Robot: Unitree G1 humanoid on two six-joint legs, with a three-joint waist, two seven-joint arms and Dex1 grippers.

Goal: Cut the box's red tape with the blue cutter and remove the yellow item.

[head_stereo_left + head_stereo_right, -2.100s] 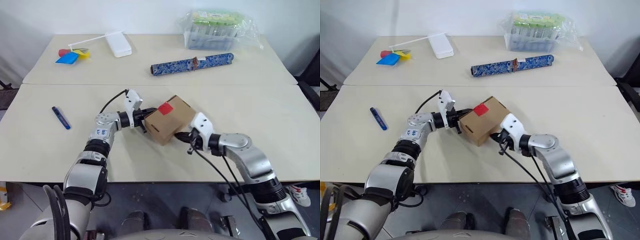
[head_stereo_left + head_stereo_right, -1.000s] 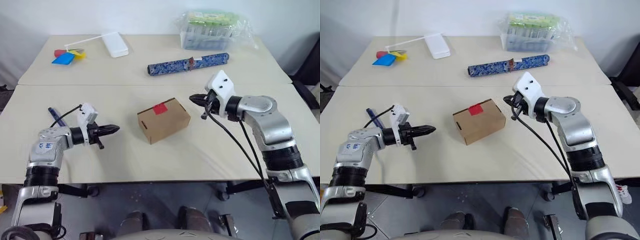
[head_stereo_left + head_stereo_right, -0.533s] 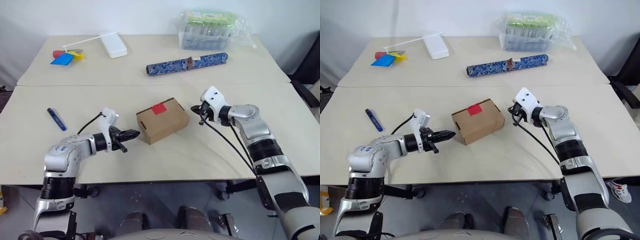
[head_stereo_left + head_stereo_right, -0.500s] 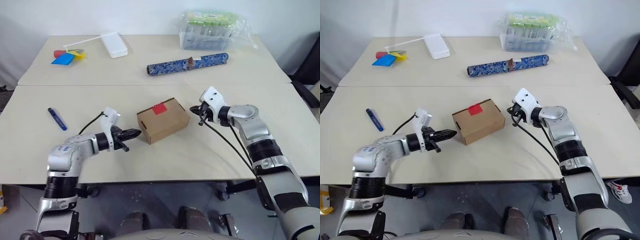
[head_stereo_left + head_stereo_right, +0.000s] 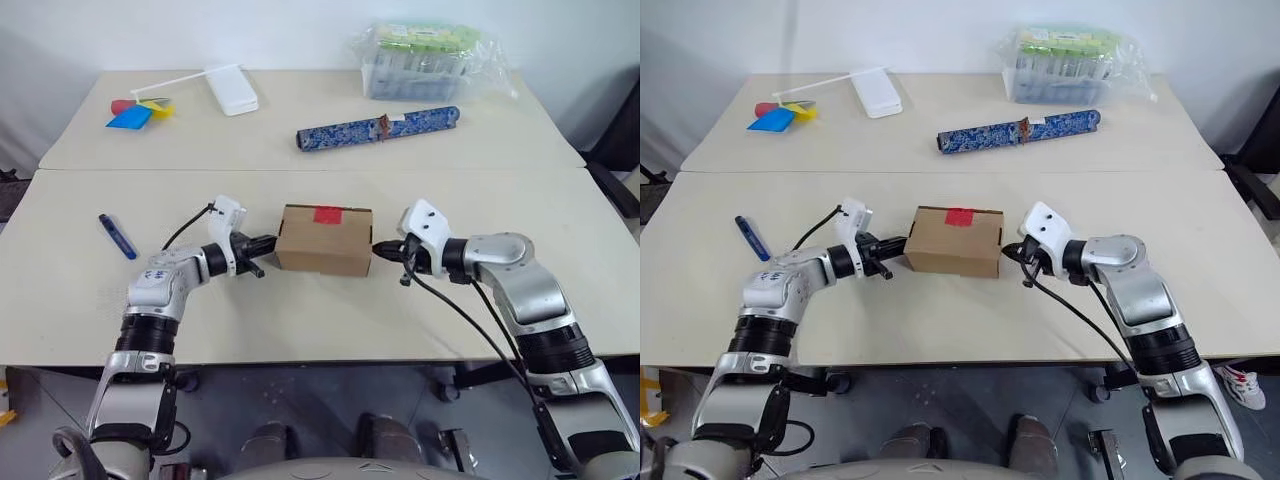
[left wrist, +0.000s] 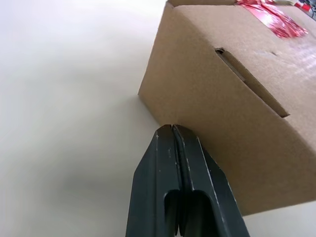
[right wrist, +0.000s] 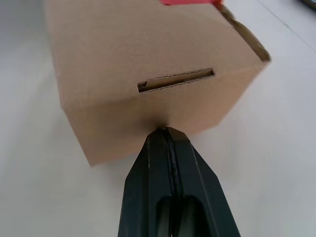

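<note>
The counter (image 5: 560,300) fills the frame, and at its centre sits the box (image 5: 324,240), flaps closed, whatever is inside hidden. Left pincer (image 5: 270,241) presses in from the box's left end, fingers pinched together on nothing; right pincer (image 5: 378,246) meets the right end, equally clamped and empty. Red tape (image 5: 327,213) shows on the box top. Blue cutter (image 5: 117,235) lies at left of frame, well apart.

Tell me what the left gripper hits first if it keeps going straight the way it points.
The cardboard box. The shut left gripper points at the box's end face, its tips at or almost touching the cardboard near the lower edge; contact itself is hard to confirm.
</note>
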